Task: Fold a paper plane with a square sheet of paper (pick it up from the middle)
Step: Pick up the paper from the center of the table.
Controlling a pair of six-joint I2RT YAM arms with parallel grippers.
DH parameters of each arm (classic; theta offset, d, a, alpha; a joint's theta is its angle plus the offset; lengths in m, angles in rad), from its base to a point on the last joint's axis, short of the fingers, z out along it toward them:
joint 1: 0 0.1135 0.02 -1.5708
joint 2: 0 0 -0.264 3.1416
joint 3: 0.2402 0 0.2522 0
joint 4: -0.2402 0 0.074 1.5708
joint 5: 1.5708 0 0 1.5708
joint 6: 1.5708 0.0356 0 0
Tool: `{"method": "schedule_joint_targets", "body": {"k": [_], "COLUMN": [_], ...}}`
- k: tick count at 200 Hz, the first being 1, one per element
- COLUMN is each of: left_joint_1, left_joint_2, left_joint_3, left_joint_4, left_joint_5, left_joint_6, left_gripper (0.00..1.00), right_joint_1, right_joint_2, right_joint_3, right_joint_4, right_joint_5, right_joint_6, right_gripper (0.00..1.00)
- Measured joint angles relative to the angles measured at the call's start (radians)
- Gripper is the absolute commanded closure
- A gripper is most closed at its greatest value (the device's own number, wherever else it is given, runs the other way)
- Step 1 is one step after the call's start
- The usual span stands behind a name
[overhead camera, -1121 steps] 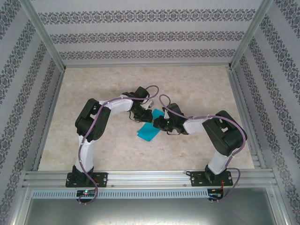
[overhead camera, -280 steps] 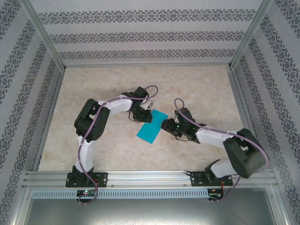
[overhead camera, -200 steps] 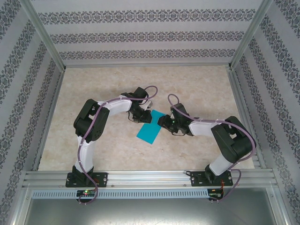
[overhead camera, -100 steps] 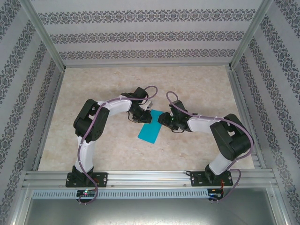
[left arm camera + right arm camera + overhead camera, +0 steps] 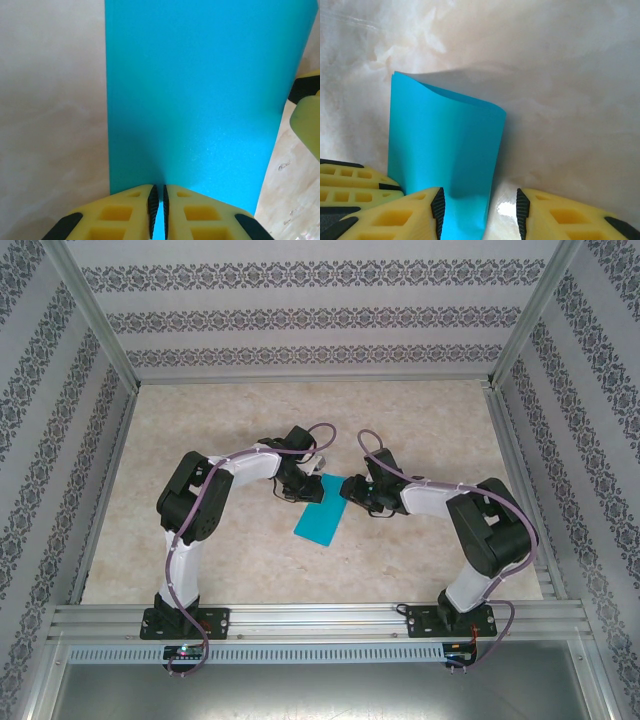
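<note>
The square sheet of paper point(image 5: 200, 100) is thin teal paper, matt and smooth, with a fine grain up close. The left hand point(image 5: 158, 192) and right hand point(image 5: 480, 200) have moulded yellow plastic fingers point(image 5: 395, 222) with dull black pads point(image 5: 438, 207) that look rubbery. The worktop point(image 5: 420, 420) has a pale marbled finish, smooth and faintly glossy, catching a small glare spot. The arms' shells point(image 5: 250, 465) are white and black plastic with a slight sheen. The frame rails point(image 5: 320, 620) are brushed metal.

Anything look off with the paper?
Yes. The square sheet of paper is not lying flat: its edge curls up off the table, between the open fingers of the right gripper. The left gripper is shut on it.
</note>
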Motion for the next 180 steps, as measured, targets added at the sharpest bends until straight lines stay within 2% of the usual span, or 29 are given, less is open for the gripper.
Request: {"method": "schedule_joint_targets", "body": {"k": [69, 117, 180], "left_joint_1": [0.000, 0.000, 0.000], "left_joint_2": [0.000, 0.000, 0.000], "left_joint_3": [0.000, 0.000, -0.001], "left_joint_4": [0.000, 0.000, 0.000], "left_joint_5": [0.000, 0.000, 0.000], "left_joint_6": [0.000, 0.000, 0.000], "left_gripper": [0.82, 0.82, 0.82], "right_joint_1": [-0.004, 0.033, 0.038], "right_joint_2": [0.022, 0.041, 0.002], "right_joint_3": [0.027, 0.067, -0.009], "right_joint_4": [0.001, 0.034, 0.125], "right_joint_5": [-0.043, -0.087, -0.124], "right_joint_6": [-0.008, -0.026, 0.002], "right_gripper": [0.55, 0.55, 0.59]}}
